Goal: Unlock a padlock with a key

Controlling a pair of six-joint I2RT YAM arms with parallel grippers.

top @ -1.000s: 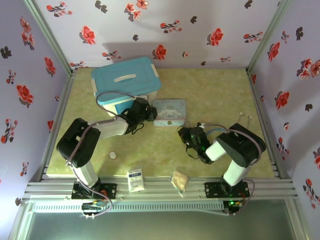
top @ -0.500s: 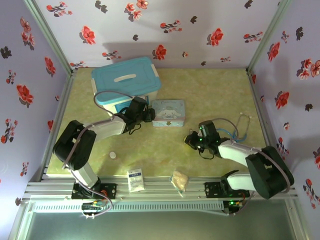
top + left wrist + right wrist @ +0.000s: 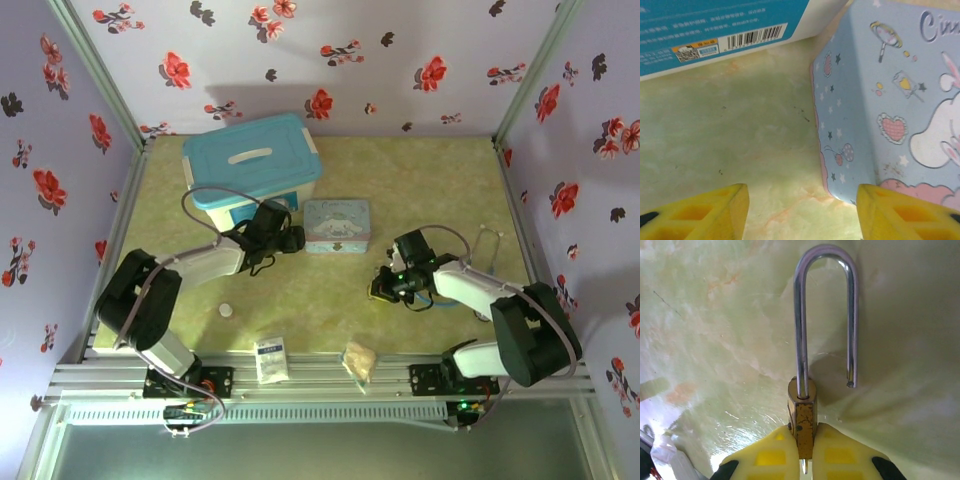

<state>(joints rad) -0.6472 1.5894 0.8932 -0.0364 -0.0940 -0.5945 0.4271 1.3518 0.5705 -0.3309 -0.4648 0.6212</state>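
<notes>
Clamped with the right gripper (image 3: 802, 452) on the tiny brass-yellow padlock (image 3: 802, 415), yellow pads (image 3: 767, 455) pressed to both broad faces of the squarish body, edge-on to the wrist camera. Held over the pale green marbled tabletop (image 3: 715, 315), right of centre in the overhead view. Runs lengthwise straight out from the fingertips, thin silver U-shaped shackle (image 3: 801, 330) pointing away from the claw. Unlatched: one leg seated in the body, the other ending free off to the side. Spread apart on the left gripper (image 3: 802, 207), nothing between its yellow fingertips, over bare tabletop beside the pale blue cartoon-printed tin (image 3: 880, 100) and the teal-and-white plastic box (image 3: 715, 25).
</notes>
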